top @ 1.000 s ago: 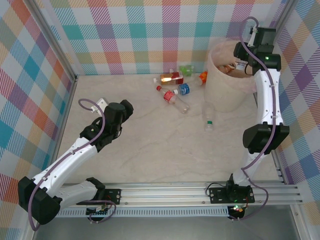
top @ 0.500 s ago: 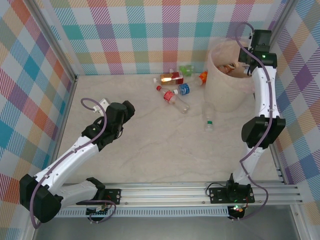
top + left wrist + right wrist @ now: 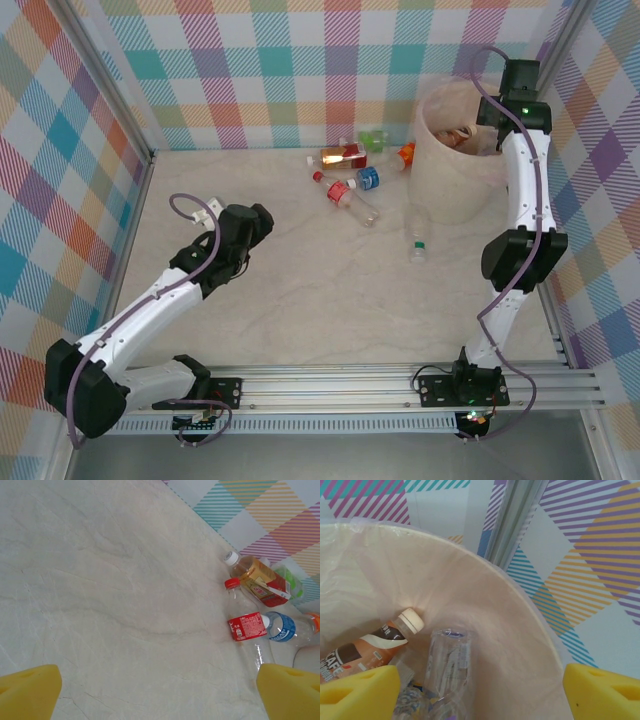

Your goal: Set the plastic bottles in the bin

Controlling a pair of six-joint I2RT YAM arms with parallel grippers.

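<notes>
Right gripper (image 3: 480, 695), jaws apart over bin (image 3: 520, 625) at 2 o'clock, risks snagging liner (image 3: 375, 535) on exit; left gripper (image 3: 160, 692) likewise apart.

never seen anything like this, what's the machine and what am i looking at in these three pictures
Two white robot arms are bolted at the near edge of the table, each ending in a two-finger gripper. The overhead picture looks down on both. The other two come from cameras on the wrists; the yellow corners are fingers. The left gripper is open over the table, empty, facing loose plastic bottles. The right gripper is open above the bin, holding nothing; a brown bottle and a clear bottle are inside.
</notes>
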